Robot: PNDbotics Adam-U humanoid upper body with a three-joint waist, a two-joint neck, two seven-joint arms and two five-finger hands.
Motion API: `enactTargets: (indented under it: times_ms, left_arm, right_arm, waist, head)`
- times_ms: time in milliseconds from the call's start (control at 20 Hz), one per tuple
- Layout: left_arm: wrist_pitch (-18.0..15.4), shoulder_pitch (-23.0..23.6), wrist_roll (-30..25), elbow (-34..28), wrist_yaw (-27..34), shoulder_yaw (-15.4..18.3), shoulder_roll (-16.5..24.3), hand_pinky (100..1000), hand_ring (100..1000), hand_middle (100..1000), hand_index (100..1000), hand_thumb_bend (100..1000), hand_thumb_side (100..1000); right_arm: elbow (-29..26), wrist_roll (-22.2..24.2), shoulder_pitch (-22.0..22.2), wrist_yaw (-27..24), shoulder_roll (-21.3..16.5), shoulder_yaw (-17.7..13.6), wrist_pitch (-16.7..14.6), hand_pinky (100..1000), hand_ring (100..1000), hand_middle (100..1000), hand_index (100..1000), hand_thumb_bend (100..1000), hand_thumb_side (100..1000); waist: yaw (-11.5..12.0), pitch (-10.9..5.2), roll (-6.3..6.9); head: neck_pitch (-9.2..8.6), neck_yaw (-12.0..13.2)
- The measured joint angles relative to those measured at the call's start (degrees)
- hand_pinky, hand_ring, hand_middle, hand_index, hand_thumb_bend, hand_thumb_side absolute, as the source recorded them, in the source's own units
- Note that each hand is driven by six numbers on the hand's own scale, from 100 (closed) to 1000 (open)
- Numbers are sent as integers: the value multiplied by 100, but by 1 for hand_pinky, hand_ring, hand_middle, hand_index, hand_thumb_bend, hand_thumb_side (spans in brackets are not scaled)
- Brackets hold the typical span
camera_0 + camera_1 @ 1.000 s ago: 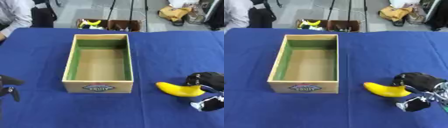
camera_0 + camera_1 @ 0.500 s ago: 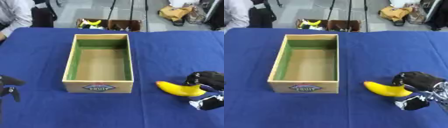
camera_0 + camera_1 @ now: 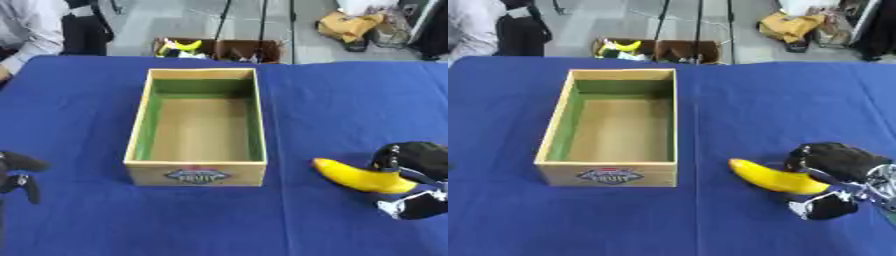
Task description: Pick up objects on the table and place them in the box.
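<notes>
right robot hand [image 3: 411, 172] gripping banana [image 3: 360, 176], box [image 3: 198, 167]

Bench [image 3: 79, 230], covered w/ blue cloth, fills most of the view. Open wooden box [image 3: 198, 173] w/ green inner walls sits near centre-left, label on its near side. Yellow banana [image 3: 773, 177] lies right of the box, apart from it.

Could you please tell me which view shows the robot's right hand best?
The right eye view: the right hand shows more fully, curled round the banana. In the left eye view it sits against the picture's right edge.
</notes>
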Motion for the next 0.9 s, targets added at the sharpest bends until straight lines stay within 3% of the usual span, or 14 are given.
enactTargets:
  times_ms: [900]
  left_arm:
    - [11,0,-11,0,0,-1,0,246,587,482,575,100,948]
  right_arm:
    - [-32,-306,-47,0,-61,28,61,781,820,541,658,100,598]
  waist:
    - [-31,0,0]
  head:
    - [-20,-17]
